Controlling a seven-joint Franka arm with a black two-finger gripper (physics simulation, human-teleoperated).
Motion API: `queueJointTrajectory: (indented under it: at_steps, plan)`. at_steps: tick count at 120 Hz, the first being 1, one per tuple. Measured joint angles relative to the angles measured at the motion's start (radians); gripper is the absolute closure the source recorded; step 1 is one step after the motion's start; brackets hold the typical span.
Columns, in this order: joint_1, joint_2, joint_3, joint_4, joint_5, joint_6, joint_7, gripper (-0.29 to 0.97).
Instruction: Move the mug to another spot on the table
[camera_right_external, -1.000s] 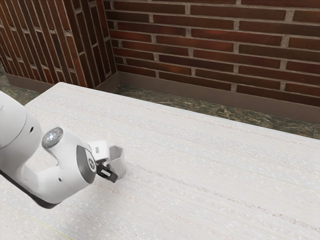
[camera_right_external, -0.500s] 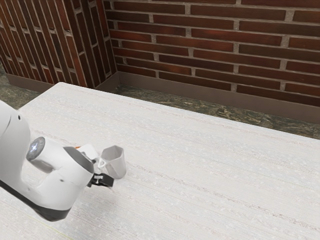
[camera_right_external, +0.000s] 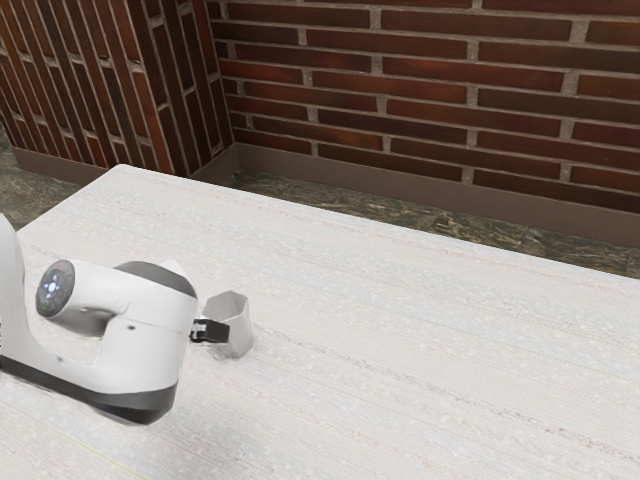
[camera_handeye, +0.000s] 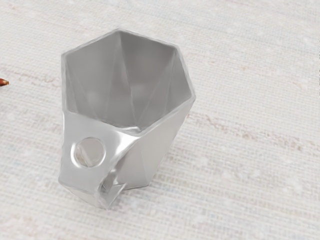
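A pale grey faceted mug (camera_right_external: 231, 324) stands upright on the white table (camera_right_external: 420, 330), near its left part in the exterior view. Its round-holed handle (camera_handeye: 88, 153) faces my hand, and its open top (camera_handeye: 122, 80) shows it holds nothing. My gripper (camera_right_external: 204, 331) is low, right against the mug's side toward the exterior view's left, mostly hidden behind my own white arm (camera_right_external: 110, 335). In the wrist view the whole mug (camera_handeye: 150, 145) lies a little ahead of my hand.
A brick wall (camera_right_external: 420, 90) runs behind the table, with a strip of floor (camera_right_external: 400, 210) between them. A tiny reddish thing (camera_handeye: 3, 81) peeks in beside the mug. Bare tabletop stretches to the exterior view's right.
The mug is still upright at nearly the same spot. My arm has stayed at about the same place in the exterior view.
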Motion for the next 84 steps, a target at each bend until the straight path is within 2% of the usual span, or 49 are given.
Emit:
queueJointTrajectory:
  at_steps: [17, 23, 29, 35, 46, 65, 71, 84]
  plan:
    - [-0.001, 0.027, 0.100, 0.097, -0.008, -0.017, 0.159, 0.00]
    - [0.000, 0.064, 0.142, 0.133, 0.034, -0.066, 0.214, 0.00]
    - [-0.003, 0.096, 0.192, 0.165, 0.118, -0.142, 0.262, 0.00]
    - [-0.003, 0.118, 0.242, 0.185, 0.284, -0.234, 0.287, 0.00]
    - [0.056, 0.132, 0.275, 0.207, 0.692, -0.392, 0.267, 0.00]
    - [0.193, 0.133, 0.288, 0.313, 1.316, -0.667, 0.128, 0.00]
    - [0.230, 0.132, 0.290, 0.367, 1.467, -0.763, 0.069, 0.00]
    - [0.282, 0.123, 0.304, 0.475, 1.720, -0.971, -0.070, 0.00]
